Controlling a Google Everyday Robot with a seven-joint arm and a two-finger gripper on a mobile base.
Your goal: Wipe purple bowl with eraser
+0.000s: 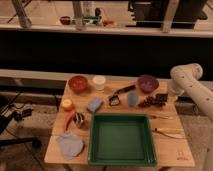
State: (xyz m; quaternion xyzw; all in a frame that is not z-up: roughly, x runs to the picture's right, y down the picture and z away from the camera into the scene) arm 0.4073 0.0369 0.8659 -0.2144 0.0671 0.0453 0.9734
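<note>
On wooden table (175,150) beside dark counter: purple bowl (147,83), eraser (161,98), gripper (172,91) (clenched).

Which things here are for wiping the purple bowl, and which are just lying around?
Job:
purple bowl
eraser
end effector, shut on the eraser

Lying about:
red bowl
white cup
brush
sponge
tray
grapes
cloth
</note>
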